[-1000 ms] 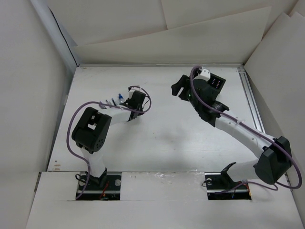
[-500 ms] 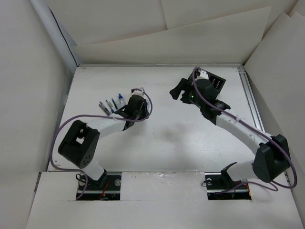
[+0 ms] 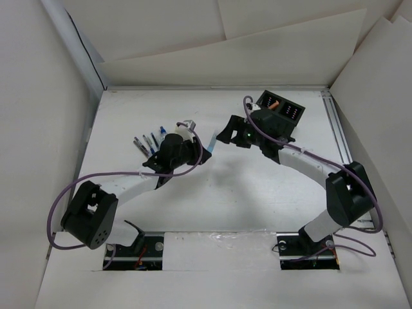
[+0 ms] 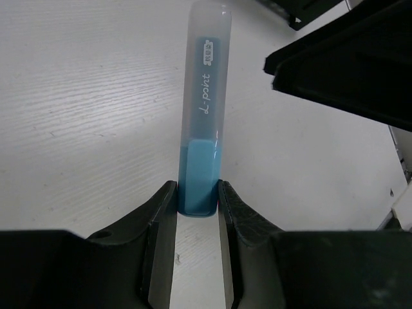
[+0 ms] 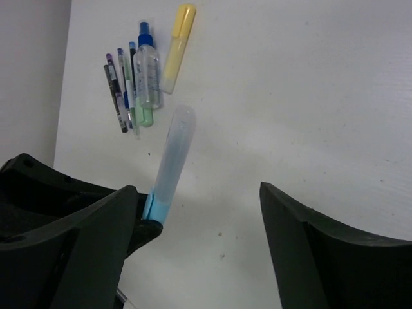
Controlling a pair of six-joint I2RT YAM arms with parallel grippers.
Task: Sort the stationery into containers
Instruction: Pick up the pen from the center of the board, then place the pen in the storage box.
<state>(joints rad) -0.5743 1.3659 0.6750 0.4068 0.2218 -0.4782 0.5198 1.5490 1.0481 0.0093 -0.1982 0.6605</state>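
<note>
The white table (image 3: 212, 187) carries everything. The left arm (image 3: 122, 183) stretches from its base toward the middle, and the right arm (image 3: 309, 170) bends in from the other side, so the two wrists come close together.

The black box (image 3: 283, 107) sits at the far right of the table, just behind the right wrist. It has two compartments, and an orange pen (image 3: 273, 103) lies in the left one.

The left gripper (image 4: 196, 199) is clamped on the blue end of a marker (image 4: 205, 103) with a frosted barrel, which sticks straight out from the fingers above the table. The right gripper (image 5: 196, 193) has its jaws wide apart and empty. It faces the marker's frosted end, and the marker reaches toward the gap without touching either finger.

The other pens (image 5: 125, 93) lie in a tight row near the far left of the table, well apart from the box — thin dark ones, then a green one. Just beside them are a small clear bottle (image 5: 147, 67) with a blue cap and a yellow highlighter (image 5: 177, 45).
</note>
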